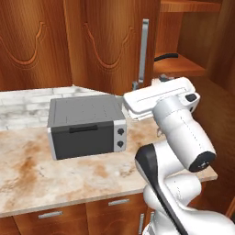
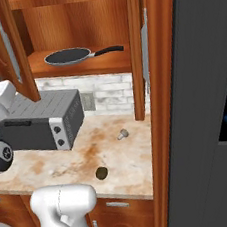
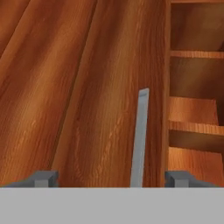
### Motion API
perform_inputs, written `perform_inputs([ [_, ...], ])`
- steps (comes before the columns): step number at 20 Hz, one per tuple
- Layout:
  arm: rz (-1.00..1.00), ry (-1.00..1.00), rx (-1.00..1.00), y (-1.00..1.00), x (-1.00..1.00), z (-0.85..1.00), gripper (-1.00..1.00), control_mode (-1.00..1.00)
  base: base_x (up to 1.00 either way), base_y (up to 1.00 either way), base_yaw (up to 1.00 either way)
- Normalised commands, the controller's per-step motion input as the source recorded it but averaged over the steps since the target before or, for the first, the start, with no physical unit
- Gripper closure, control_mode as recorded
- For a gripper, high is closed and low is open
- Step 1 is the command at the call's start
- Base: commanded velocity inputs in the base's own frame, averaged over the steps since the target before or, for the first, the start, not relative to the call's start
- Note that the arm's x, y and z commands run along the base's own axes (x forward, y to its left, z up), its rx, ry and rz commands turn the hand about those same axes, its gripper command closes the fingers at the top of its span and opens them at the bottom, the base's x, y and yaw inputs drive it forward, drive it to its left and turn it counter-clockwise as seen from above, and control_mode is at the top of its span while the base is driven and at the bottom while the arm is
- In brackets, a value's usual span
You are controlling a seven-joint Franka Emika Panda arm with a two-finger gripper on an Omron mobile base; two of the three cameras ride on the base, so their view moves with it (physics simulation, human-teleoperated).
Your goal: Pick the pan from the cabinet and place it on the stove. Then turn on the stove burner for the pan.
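Left base view: cabinet (image 1: 110, 41) door ajar, pan handle showing at 1 o'clock.
Right base view: pan (image 2: 69, 56) flat on cabinet shelf; rigid, likely moderately heavy; grasp stick handle (image 2: 106, 50).
Hand view: gripper (image 3: 111, 178) spread wide, empty, straddling door handle (image 3: 140, 140).

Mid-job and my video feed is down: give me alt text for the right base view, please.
The pan lies on the lower shelf of the open cabinet, its black handle pointing right. Below it, a grey toaster oven stands on the marble counter, with a small silver object and a dark round object lying apart to its right.
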Motion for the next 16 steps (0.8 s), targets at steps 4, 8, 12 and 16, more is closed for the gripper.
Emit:
perform_inputs([
  [4,0.0,0.0,0.19,-0.52,-0.25,0.27,-1.0,-1.0,0.0,0.0,0.0],
  [8,0.0,0.07,0.18,-0.55,-0.1,0.24,-1.0,-1.0,0.0,0.0,0.0],
  [12,0.0,0.18,0.16,-0.63,0.0,0.16,-1.0,-1.0,0.0,0.0,0.0],
  [16,0.02,0.33,0.14,-0.7,0.14,-0.11,-1.0,-1.0,0.0,0.0,0.0],
])
